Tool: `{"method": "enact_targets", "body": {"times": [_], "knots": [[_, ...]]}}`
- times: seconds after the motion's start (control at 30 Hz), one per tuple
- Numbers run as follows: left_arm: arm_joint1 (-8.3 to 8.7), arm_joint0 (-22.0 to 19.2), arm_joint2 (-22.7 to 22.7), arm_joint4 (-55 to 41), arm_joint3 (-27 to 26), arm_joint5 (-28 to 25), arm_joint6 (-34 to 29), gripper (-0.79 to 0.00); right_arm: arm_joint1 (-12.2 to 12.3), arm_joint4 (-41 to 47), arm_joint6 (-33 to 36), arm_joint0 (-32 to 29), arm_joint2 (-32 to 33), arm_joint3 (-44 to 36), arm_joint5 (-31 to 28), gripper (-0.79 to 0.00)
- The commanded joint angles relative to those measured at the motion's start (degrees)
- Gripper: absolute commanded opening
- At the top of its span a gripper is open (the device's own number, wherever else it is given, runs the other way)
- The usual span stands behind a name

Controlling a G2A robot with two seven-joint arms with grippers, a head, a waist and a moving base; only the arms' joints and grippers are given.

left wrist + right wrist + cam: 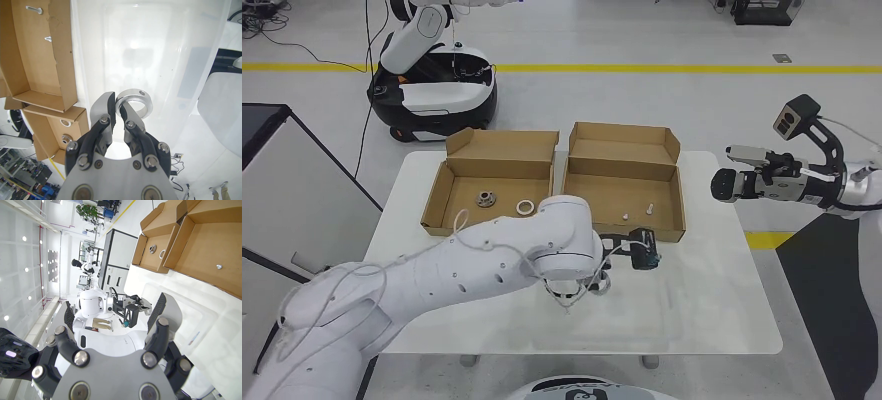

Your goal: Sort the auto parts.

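The left gripper (117,103) is clamped on the wall of a metal collar ring (133,94), one finger inside the ring. It is over the white table (151,47), in front of the right cardboard box (592,195). The right gripper (115,303), fingers wide apart, hangs off the table's right side.

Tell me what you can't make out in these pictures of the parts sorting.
Top view: the left arm's bulk hides the left pincer's grip on the metal ring.
Left wrist view: seen from above, whether the ring rests on the table is unclear.
Top view: the small parts in the right box are too small to identify.
Right wrist view: the frame edge cuts off the right box.
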Motion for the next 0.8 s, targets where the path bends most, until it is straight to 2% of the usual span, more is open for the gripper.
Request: {"method": "enact_targets", "body": {"times": [0.0, 0.23, 0.37, 0.5, 0.63, 0.77], "knots": [[0.91, 0.91, -3.61, -2.87, 0.11, 0.34, 2.12, -0.785, 0.00, 0.00, 0.00, 0.00, 0.00, 0.00, 0.00, 0.000], [6.06, 8.77, -18.92, -14.21, -1.20, -4.18, 4.61, -0.785, 0.00, 0.00, 0.00, 0.00, 0.00, 0.00, 0.00, 0.000], [8.72, 14.70, -27.45, -20.81, -2.64, -9.02, 5.34, -0.785, 0.00, 0.00, 0.00, 0.00, 0.00, 0.00, 0.00, 0.000], [10.62, 20.19, -34.77, -29.00, -3.17, -14.56, 7.24, -0.785, 0.00, 0.00, 0.00, 0.00, 0.00, 0.00, 0.00, 0.000], [12.06, 24.36, -38.90, -37.56, -3.41, -18.86, 11.50, -0.785, 0.00, 0.00, 0.00, 0.00, 0.00, 0.00, 0.00, 0.000], [13.40, 26.60, -40.06, -45.11, -3.65, -23.79, 16.42, -0.785, 0.00, 0.00, 0.00, 0.00, 0.00, 0.00, 0.00, 0.000]]}}
